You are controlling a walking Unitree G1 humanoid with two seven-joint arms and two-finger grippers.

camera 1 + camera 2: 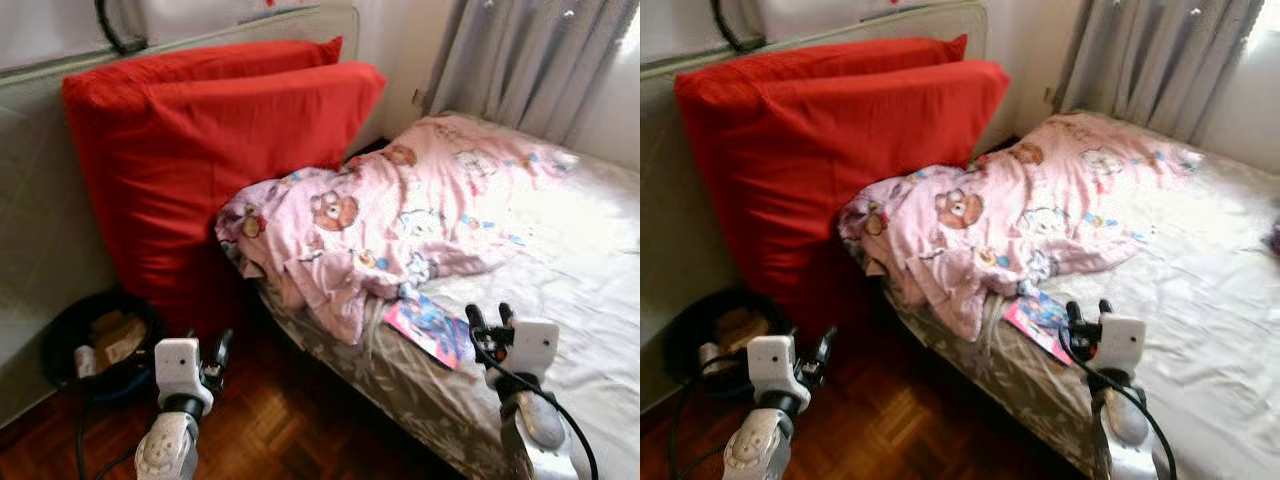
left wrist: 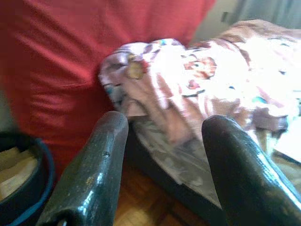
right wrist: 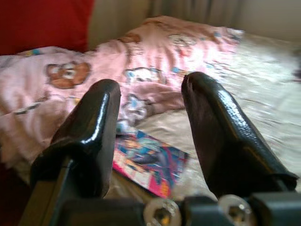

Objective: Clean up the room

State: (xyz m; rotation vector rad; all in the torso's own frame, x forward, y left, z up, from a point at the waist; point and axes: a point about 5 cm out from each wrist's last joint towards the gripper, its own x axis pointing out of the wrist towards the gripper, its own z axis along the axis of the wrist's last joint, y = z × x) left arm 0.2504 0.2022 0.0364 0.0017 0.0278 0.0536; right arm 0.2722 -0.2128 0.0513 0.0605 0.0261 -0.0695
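Item: bedroom tidy-up, status judged early, with nothing visibly put away.

- Pink blanket: lies crumpled in a heap on the bed, at about 12 o'clock from the robot. Unfolded; left to do.
- Booklet: bright, pink-edged, flat on the bed's near edge, just past the right gripper at its 11 o'clock, partly tucked under the blanket's hem. Not picked up.
- Red cushions: two large ones, stood against the wall at 10 o'clock, touching the blanket's end. Whether this is their proper place cannot be told.
- Dark bin: on the wood floor at 9 o'clock, holding brownish scraps.
- Left gripper: high over the floor beside the bin, fingers apart, empty.
- Right gripper: over the bed edge, fingers apart, empty, aimed toward the booklet.

Obscured: the bin's contents are too dim to name; the booklet's cover is blurred; the bed's far side and the floor beneath it are cut off.
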